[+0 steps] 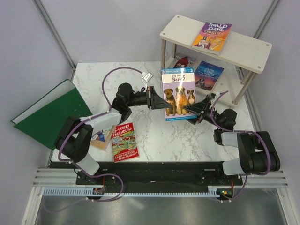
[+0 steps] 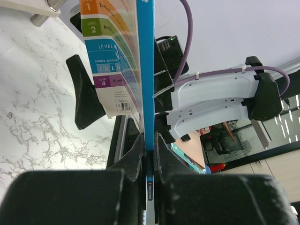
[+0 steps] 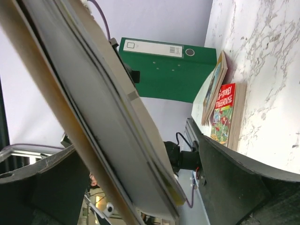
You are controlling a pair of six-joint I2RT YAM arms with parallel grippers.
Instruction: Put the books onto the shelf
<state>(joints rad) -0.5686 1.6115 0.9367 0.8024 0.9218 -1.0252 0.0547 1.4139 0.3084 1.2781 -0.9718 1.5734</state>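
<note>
Treehouse book (image 1: 124, 141) flat on the tabletop (image 1: 154, 136) at left, left tool (image 1: 154, 99) clamped tight on the left edge of the dog book (image 1: 178, 93) held upright mid-tabletop, right tool (image 1: 196, 111) spread wide around its right edge, shelf (image 1: 178, 29) far right with Roald Dahl book (image 1: 212, 37) on top.

Dogs bk (image 1: 178, 93) blue-edged, Treehouse bk (image 1: 124, 142) red, folder (image 1: 49, 112) green, tbl (image 1: 187, 138) white-grey marbled.

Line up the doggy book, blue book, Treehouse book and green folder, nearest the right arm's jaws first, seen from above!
1. Doggy book, between the right arm's open jaws.
2. Blue book, on the lower shelf, just behind.
3. Treehouse book, front left of the table.
4. Green folder, far left edge.
</note>
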